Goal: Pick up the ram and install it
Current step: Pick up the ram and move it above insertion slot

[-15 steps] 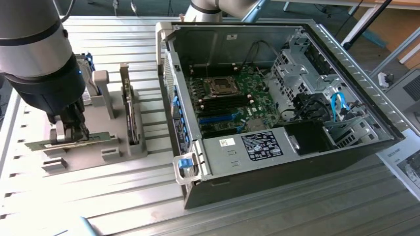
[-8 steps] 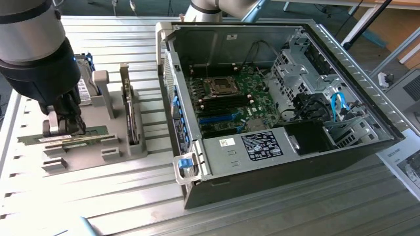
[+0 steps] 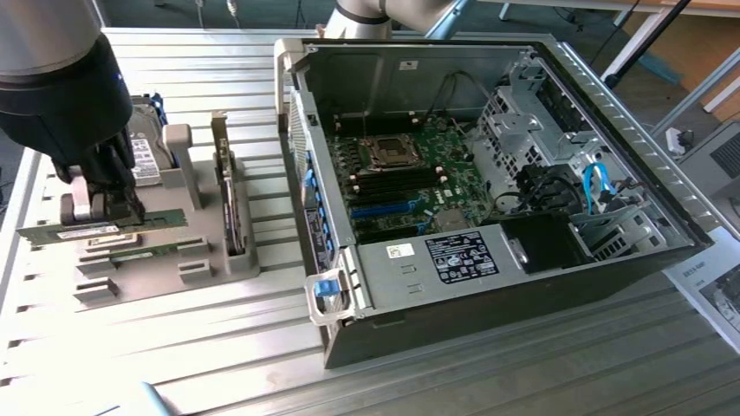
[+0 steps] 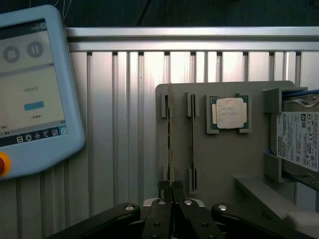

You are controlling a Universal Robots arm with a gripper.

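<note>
The ram (image 3: 69, 232) is a long thin green stick standing on edge at the grey holder (image 3: 203, 234) on the exterior view's left. My gripper (image 3: 107, 212) is shut on it from above. In the wrist view the ram (image 4: 169, 134) shows as a thin edge running away from my gripper (image 4: 172, 191), whose black fingers (image 4: 158, 209) press together on its near end. It lines up with the holder's slot; I cannot tell whether it is lifted clear. A second stick (image 4: 192, 134) stands in the neighbouring slot.
The open computer case (image 3: 601, 95) lies on the exterior view's right, its motherboard (image 3: 405, 169) facing up. On the holder are a square silver processor (image 4: 229, 113) and a hard drive (image 4: 299, 139). A teach pendant (image 4: 30, 89) lies on the slatted metal table (image 3: 208, 347).
</note>
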